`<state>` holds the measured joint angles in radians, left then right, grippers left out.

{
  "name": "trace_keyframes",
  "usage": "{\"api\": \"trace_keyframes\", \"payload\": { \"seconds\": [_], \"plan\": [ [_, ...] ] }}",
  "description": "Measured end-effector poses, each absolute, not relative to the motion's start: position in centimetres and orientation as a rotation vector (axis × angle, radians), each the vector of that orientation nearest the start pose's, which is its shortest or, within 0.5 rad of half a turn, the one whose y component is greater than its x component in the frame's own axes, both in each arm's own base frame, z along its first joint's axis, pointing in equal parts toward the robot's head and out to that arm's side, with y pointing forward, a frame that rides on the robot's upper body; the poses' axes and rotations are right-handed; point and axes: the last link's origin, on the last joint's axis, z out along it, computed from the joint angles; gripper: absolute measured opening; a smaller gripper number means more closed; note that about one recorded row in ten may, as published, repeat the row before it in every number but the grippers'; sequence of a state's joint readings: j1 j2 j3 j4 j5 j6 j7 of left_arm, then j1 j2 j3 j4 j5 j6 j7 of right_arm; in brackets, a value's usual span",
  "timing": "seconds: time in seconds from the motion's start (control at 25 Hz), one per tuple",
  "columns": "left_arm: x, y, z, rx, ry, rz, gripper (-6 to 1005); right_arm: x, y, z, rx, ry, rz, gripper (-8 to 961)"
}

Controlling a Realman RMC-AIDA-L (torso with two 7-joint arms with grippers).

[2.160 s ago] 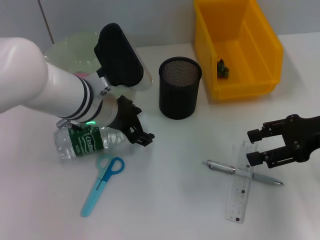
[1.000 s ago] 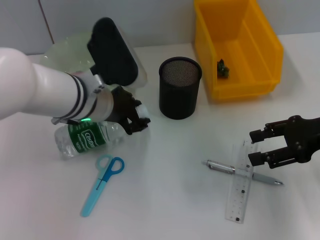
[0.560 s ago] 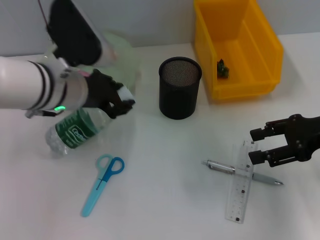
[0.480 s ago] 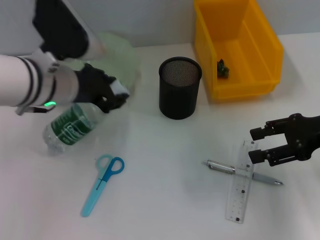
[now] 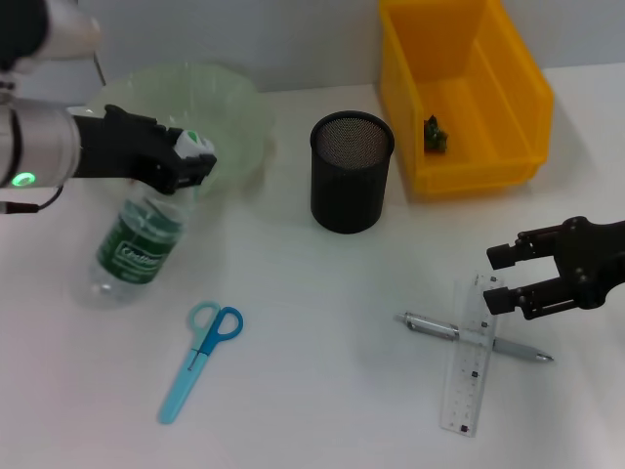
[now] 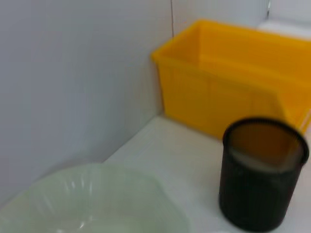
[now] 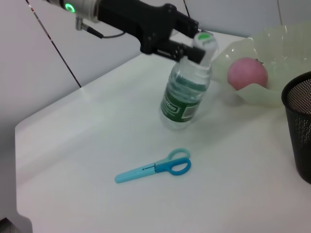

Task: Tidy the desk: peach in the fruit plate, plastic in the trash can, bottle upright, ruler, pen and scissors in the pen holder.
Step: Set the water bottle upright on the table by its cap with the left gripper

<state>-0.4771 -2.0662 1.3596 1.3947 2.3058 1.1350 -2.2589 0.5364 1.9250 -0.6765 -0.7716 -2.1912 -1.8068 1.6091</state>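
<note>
My left gripper (image 5: 187, 162) is shut on the neck of the clear bottle (image 5: 137, 244), which has a green label. The bottle (image 7: 187, 97) stands almost upright on the desk, leaning slightly, next to the pale green fruit plate (image 5: 229, 107). The pink peach (image 7: 248, 73) lies in the plate (image 7: 279, 43). Blue scissors (image 5: 200, 357) lie flat in front of the bottle. At the right, my right gripper (image 5: 500, 277) is open just above the far end of the clear ruler (image 5: 467, 366). The silver pen (image 5: 474, 337) lies across the ruler.
The black mesh pen holder (image 5: 352, 171) stands mid-desk. Behind it to the right is the yellow trash bin (image 5: 508, 88), with a small green piece of plastic (image 5: 435, 135) inside. The left wrist view shows the bin (image 6: 233, 92), the holder (image 6: 262, 179) and the plate rim (image 6: 97, 204).
My left gripper closed on the lying bottle's neck and swung it up and to the left, so the bottle now stands almost upright. The right gripper barely moved.
</note>
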Motion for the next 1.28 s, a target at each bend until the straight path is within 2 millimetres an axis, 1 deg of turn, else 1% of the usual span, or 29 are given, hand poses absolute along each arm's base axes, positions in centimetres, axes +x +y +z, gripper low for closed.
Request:
{"api": "trace_keyframes", "payload": {
  "seconds": [0.16,0.32,0.64,0.88,1.04,1.28],
  "plan": [
    [-16.4,38.1,3.3,-2.528,-0.597,-0.203,441,28.1,31.8,6.8,-2.908,0.787,0.41,752],
    [-16.6,37.8,4.2,-2.53,-0.616,-0.294,439,28.1,31.8,6.8,-2.908,0.787,0.41,752],
    [-17.1,37.1,4.6,-2.539,-0.62,-0.37,436,28.1,31.8,6.8,-2.909,0.788,0.412,751],
    [-17.1,36.8,4.4,-2.56,-0.617,-0.379,315,28.2,31.7,6.7,-2.907,0.792,0.413,751],
    [-17.0,36.6,4.3,-2.568,-0.621,-0.394,194,28.3,31.6,6.7,-2.907,0.792,0.415,751],
    [-17.1,36.0,4.2,-2.603,-0.608,-0.423,202,28.3,31.5,6.8,-2.91,0.789,0.415,750]
  ]
}}
